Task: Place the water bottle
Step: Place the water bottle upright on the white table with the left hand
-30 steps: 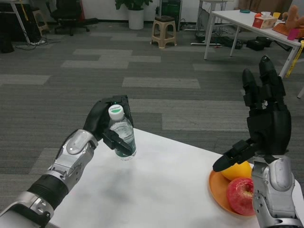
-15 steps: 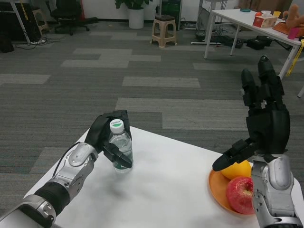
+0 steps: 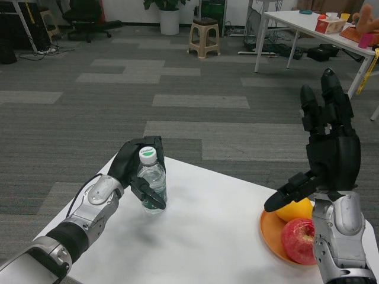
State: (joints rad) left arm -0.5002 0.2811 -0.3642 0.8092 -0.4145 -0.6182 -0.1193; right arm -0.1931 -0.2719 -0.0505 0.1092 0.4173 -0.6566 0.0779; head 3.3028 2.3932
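Note:
A small clear water bottle (image 3: 152, 182) with a white and green cap stands upright on the white table (image 3: 201, 236) near its far left edge. My left hand (image 3: 134, 167) wraps around it from behind and the left, fingers curled on its side. My right hand (image 3: 325, 151) is raised above the table's right side, fingers spread upward, thumb pointing left, holding nothing.
An orange plate (image 3: 273, 236) at the right holds a red apple (image 3: 299, 241) and a yellow fruit (image 3: 294, 210), just below my right hand. Beyond the table lie grey carpet, a beige stool (image 3: 204, 38), a potted plant and another white table (image 3: 308, 29).
My left hand has lowered the bottle from the air onto the table and still grips it. The right hand has not moved.

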